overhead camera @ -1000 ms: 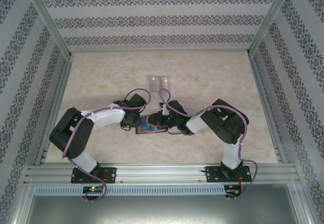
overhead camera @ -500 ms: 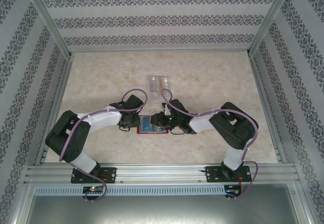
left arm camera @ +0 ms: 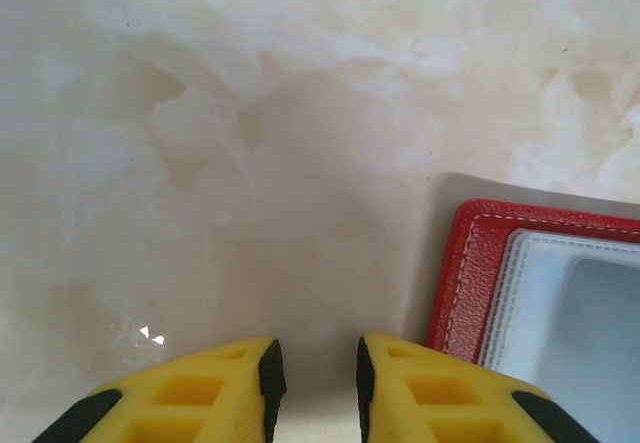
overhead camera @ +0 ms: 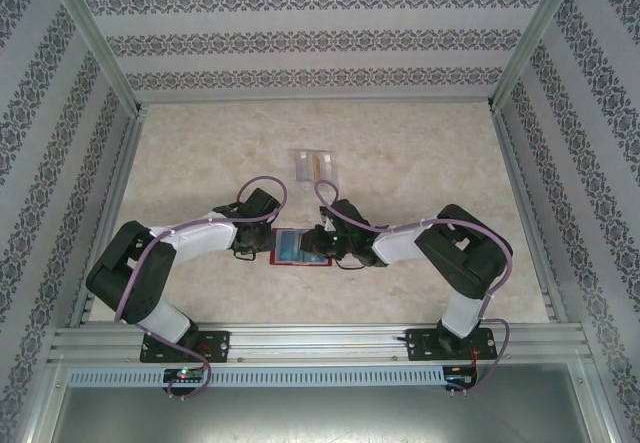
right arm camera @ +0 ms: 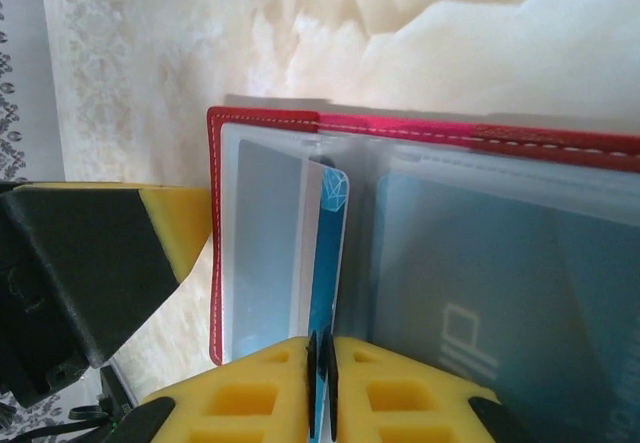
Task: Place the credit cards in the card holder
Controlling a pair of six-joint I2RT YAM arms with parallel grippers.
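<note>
The right gripper (right arm camera: 320,363) is slightly open around the near edge of a blue credit card (right arm camera: 328,223), which looks thin, stiff and slippery. The card stands among the soft pocket sheets of the red card holder (right arm camera: 450,138) just ahead. The left gripper (left arm camera: 312,373), narrowly parted and empty, sits beside the holder, and a clear case (overhead camera: 315,164) lies well beyond.
</note>
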